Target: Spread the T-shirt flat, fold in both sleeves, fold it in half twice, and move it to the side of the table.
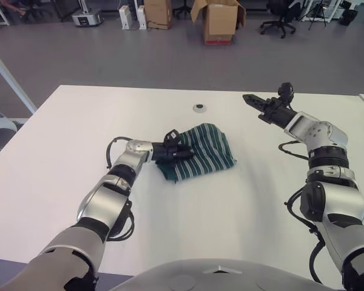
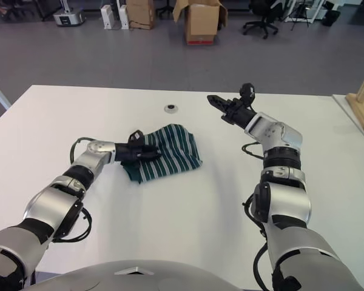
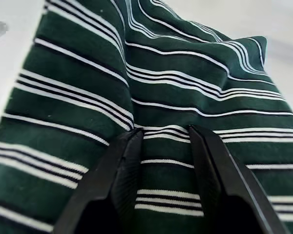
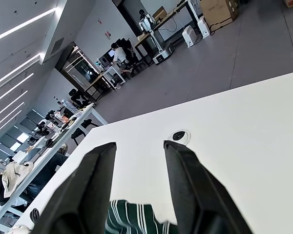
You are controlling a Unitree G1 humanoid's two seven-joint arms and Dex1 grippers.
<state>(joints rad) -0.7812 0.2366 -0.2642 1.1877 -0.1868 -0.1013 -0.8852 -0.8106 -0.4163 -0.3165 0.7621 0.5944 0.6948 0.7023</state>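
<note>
Your folded T-shirt [image 1: 207, 153] sits around the middle of the table [image 1: 73, 127]. Your left gripper [image 1: 185, 153] rests on the shirt's left edge, fingers parted. Your right gripper [image 1: 250, 100] hangs partly open above the far edge. The cardboard box [image 1: 218, 21] has print too small to read.

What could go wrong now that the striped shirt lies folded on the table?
The left end effector sits at just one edge of the folded T-shirt; dragging it sideways from there might pull the folds open or bunch them. The right end effector hangs open, well apart from the cloth, so nothing steadies the far side.
</note>
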